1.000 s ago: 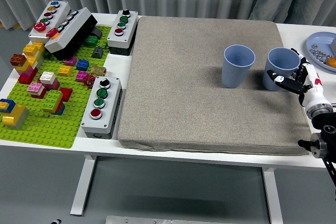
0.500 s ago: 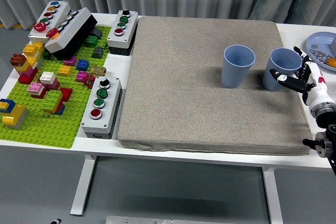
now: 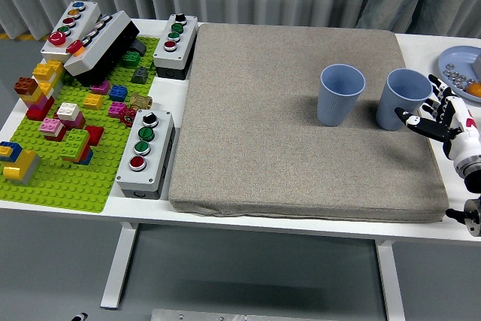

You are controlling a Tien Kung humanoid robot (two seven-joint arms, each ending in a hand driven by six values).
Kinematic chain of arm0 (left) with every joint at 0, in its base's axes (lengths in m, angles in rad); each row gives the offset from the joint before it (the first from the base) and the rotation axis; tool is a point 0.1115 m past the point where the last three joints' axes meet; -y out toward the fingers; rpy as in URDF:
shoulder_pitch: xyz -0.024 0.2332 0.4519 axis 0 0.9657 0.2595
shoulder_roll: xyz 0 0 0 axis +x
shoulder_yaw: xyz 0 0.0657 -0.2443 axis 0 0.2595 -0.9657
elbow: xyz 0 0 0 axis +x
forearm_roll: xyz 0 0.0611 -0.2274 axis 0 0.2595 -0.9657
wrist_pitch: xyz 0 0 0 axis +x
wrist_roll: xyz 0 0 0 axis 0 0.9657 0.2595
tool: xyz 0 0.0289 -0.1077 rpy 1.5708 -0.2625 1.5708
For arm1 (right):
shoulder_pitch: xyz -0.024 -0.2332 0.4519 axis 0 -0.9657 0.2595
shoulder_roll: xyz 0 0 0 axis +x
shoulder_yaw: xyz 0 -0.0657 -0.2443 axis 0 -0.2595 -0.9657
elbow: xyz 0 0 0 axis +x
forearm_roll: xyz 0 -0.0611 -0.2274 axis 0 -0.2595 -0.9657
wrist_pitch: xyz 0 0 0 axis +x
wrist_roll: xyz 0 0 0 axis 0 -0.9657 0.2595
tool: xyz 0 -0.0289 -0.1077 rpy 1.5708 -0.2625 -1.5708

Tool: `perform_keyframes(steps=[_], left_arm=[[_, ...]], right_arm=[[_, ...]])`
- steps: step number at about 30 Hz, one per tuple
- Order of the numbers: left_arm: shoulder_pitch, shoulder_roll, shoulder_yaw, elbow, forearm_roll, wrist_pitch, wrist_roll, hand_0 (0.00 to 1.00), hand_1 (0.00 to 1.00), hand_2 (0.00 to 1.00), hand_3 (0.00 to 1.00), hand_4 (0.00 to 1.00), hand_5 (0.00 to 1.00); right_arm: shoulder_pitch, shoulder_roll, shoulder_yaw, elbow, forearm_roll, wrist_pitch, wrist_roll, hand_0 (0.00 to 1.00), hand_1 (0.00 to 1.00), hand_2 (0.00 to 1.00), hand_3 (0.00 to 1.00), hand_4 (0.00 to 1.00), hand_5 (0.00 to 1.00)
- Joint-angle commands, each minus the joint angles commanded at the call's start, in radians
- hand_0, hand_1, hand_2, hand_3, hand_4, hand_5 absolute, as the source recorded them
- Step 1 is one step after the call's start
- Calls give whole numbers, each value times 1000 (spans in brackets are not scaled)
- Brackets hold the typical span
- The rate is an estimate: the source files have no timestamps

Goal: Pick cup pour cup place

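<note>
Two blue paper cups stand upright on the grey mat. The left cup is near the mat's right middle. The right cup stands beside it near the mat's right edge. My right hand is just right of the right cup, fingers spread, holding nothing, with a small gap to the cup. The left arm is out of view.
A blue plate with small items sits at the far right. Button boxes line the mat's left edge. A green brick baseplate with loose bricks and more button boxes fills the left side.
My right hand has drawn back a little to the right, away from the right cup. The cup stays upright on the mat.
</note>
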Motion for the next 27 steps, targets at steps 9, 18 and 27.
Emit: perform_keyframes(steps=[9, 18, 27], left_arm=[[0, 1, -10, 0, 7, -1, 1, 836, 808, 882, 808, 638, 998], [6, 8, -20, 0, 15, 0, 4, 836, 808, 882, 808, 638, 998], [6, 12, -16, 0, 12, 0, 5, 837, 809, 882, 808, 637, 998]], right_arm=[[-58, -35, 25, 81, -8, 1, -10, 950, 882, 982, 984, 876, 310], [-22, -72, 52, 130, -39, -2, -39, 952, 882, 982, 981, 876, 318], [118, -71, 89, 84, 24, -63, -21, 931, 834, 889, 869, 859, 392]])
